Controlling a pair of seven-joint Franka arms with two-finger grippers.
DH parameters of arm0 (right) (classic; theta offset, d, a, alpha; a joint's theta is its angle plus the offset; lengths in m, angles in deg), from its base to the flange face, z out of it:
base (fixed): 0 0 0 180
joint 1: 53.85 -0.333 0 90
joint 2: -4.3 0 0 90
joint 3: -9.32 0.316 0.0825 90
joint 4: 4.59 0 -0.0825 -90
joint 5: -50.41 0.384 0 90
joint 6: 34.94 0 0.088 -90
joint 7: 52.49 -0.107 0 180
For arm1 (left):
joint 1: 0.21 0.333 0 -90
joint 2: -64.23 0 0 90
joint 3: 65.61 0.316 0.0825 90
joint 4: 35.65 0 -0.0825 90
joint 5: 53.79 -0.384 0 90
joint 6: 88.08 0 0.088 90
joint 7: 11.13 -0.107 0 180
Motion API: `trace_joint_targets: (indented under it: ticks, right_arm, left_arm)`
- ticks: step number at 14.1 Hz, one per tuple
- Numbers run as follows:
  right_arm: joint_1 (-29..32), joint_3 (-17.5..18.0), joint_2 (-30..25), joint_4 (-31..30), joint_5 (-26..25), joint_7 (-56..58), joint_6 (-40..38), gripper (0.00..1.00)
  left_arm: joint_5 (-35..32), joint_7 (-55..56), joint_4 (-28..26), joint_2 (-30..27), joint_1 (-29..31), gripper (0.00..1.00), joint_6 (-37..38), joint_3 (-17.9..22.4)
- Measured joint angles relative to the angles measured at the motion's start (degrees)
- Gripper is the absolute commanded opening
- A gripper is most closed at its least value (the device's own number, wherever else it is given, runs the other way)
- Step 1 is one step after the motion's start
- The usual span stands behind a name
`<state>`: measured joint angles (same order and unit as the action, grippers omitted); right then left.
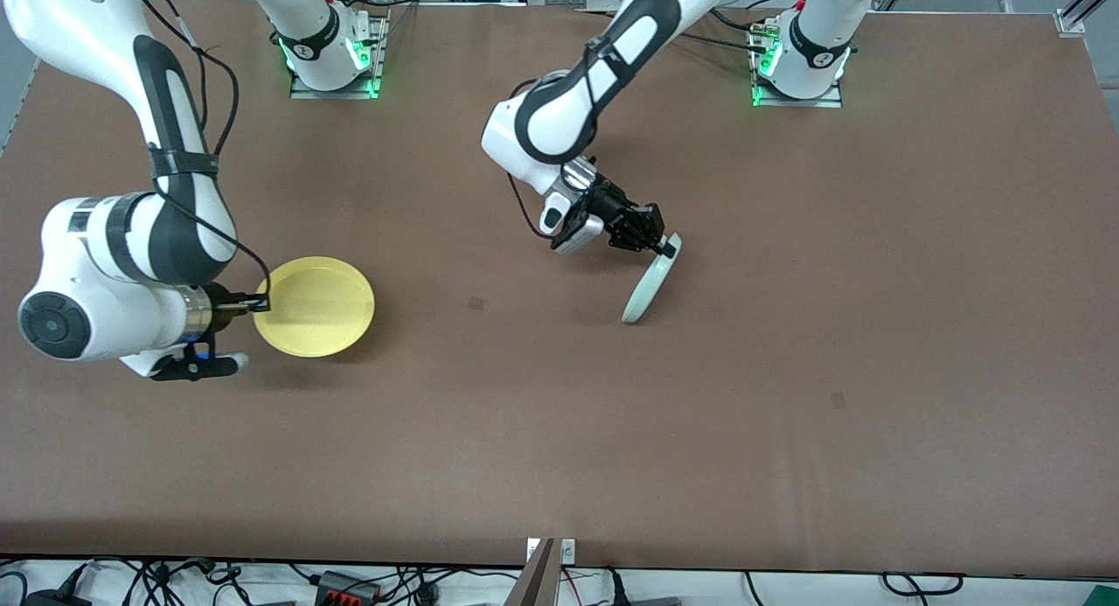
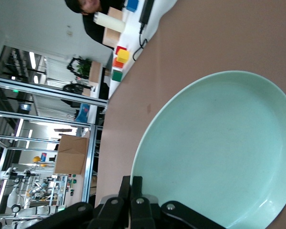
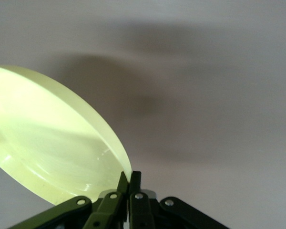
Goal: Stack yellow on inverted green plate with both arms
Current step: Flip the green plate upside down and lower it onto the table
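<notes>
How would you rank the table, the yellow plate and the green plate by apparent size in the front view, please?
1. Table, by far.
2. Yellow plate, seen as a full round.
3. Green plate; it is tilted nearly edge-on, so it only looks smaller.

green plate cropped in left wrist view, yellow cropped in right wrist view

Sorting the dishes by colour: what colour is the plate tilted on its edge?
Pale mint green plate, clearest in the left wrist view.

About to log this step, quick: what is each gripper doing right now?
Left gripper: shut on the green plate's rim, plate tipped on edge on the table.
Right gripper: shut on the yellow plate's rim.
</notes>
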<state>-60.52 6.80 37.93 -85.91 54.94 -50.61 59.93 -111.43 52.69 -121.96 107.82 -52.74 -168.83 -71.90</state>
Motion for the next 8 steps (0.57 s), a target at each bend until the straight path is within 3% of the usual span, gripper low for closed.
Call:
trace_joint_targets:
  ticks: [1, 5, 8]
  right_arm:
    - [-1.0, 0.0, 0.2, 0.6, 1.0, -1.2, 0.0, 0.0]
    - [-5.1, 0.1, 0.4, 2.1, 5.0, -6.5, -0.2, 0.0]
    - [-5.7, 0.1, 0.4, 2.9, 7.2, -8.0, -0.6, 0.0]
  left_arm:
    - [0.0, 1.1, 0.0, 0.1, -0.6, 0.99, 0.1, 0.1]
    - [5.0, 1.9, 1.2, -0.6, -0.7, 1.0, -4.3, 0.5]
    - [11.0, 1.9, 3.0, -2.1, 0.0, 1.0, -12.3, 0.6]
